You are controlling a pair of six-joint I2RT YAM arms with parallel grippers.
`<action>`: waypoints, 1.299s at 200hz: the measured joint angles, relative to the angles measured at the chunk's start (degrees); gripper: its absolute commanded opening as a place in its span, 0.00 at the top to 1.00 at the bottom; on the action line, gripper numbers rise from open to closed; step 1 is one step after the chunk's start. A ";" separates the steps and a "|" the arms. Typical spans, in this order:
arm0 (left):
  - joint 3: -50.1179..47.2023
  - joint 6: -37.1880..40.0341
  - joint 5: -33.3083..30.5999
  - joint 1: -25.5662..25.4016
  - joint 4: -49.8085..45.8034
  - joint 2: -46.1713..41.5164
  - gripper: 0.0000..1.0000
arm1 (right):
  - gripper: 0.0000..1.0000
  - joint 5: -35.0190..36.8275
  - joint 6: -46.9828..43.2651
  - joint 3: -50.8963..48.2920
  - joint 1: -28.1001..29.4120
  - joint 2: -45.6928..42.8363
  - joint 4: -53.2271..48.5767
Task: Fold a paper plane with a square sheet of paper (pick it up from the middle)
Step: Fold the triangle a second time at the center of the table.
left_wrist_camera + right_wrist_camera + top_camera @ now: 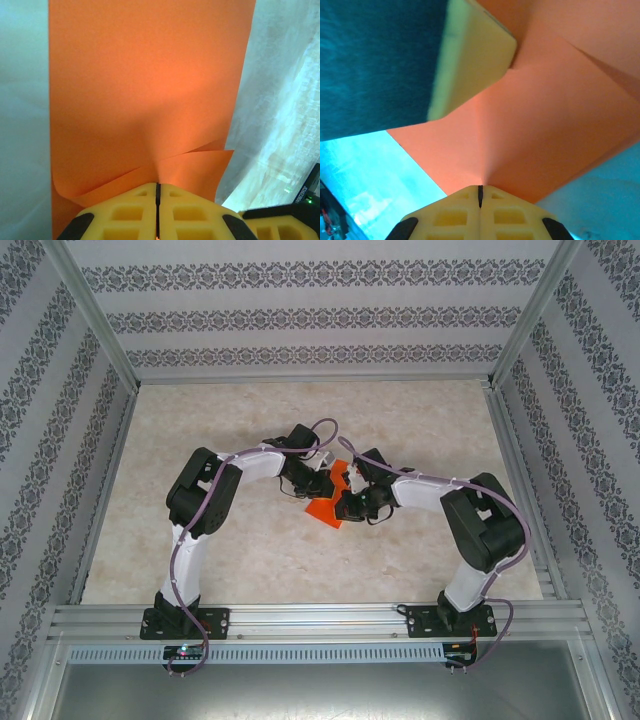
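The square sheet of paper [326, 504] is bright orange-red and hangs between my two grippers over the middle of the table. My left gripper [158, 184] is shut on one edge of the sheet [145, 90], where two layers overlap and curl beside the jaws. My right gripper [480, 188] is shut on another edge of the paper [535, 130], which fans out from the pinch with a diagonal crease at the upper right. A yellow finger [475, 55] of the left gripper shows above that paper. Seen from above, the left gripper [318, 483] and right gripper [346, 502] sit close together. The paper plane is not finished yet.
The pale marbled table top [300, 560] is ringed by an aluminium frame [320, 620] and patterned walls. Both arms bend inward from their bases at the near edge, with cables looping over them.
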 measured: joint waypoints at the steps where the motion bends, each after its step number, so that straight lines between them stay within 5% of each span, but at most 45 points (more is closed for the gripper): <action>1: 0.00 0.00 0.00 0.00 0.00 0.00 0.91 | 0.95 -0.04 0.02 0.00 0.07 -0.02 0.02; 260: 0.00 0.46 1.99 0.37 -0.52 0.28 0.91 | 0.95 -1.62 7.02 -13.42 1.53 -5.01 14.49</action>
